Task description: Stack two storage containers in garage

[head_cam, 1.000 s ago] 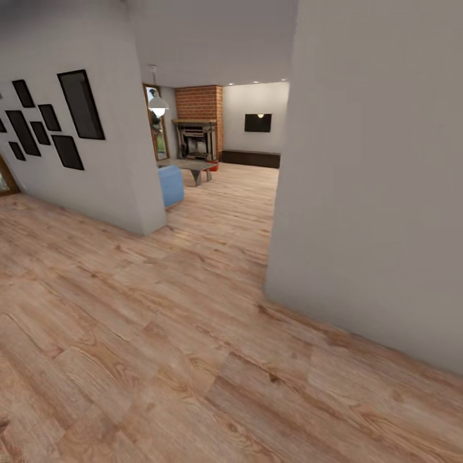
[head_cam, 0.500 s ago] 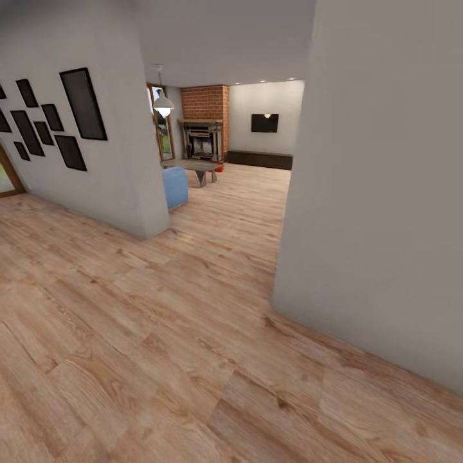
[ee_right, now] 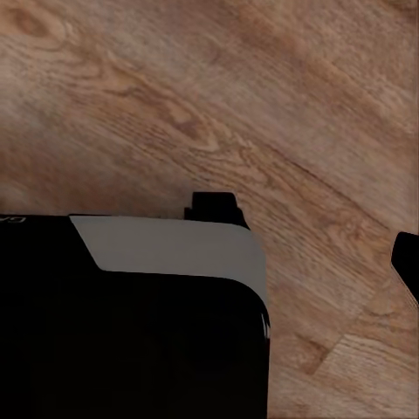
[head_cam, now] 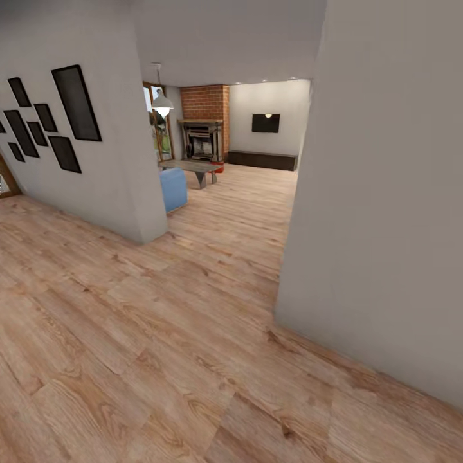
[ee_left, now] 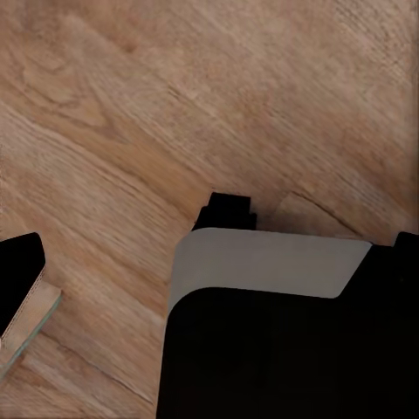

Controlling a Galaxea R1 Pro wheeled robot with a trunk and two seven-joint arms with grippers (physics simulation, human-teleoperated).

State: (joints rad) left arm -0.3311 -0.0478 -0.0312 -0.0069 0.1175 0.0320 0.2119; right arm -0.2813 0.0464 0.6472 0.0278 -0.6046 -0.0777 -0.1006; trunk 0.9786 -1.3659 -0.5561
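Note:
Through the opening ahead lies the living room, with a wood-plank floor and a long low dark bench against its back wall. A small orange-red shape shows beside the low table; it may be one of the storage containers, but it is too small to tell. The garage is out of view. My left gripper hangs over the planks with one dark fingertip at the picture's edge and nothing held. My right gripper hangs the same way, with its fingertip at the edge.
A grey wall corner juts in close on the right. A wall with black picture frames ends in a corner on the left. A blue armchair sits just past that corner. A brick fireplace stands at the back. My dark body is below both wrists.
The camera has moved forward and turned slightly. The opening looks wider, and the right wall's edge has slid right in the picture. Nothing in the rooms has moved.

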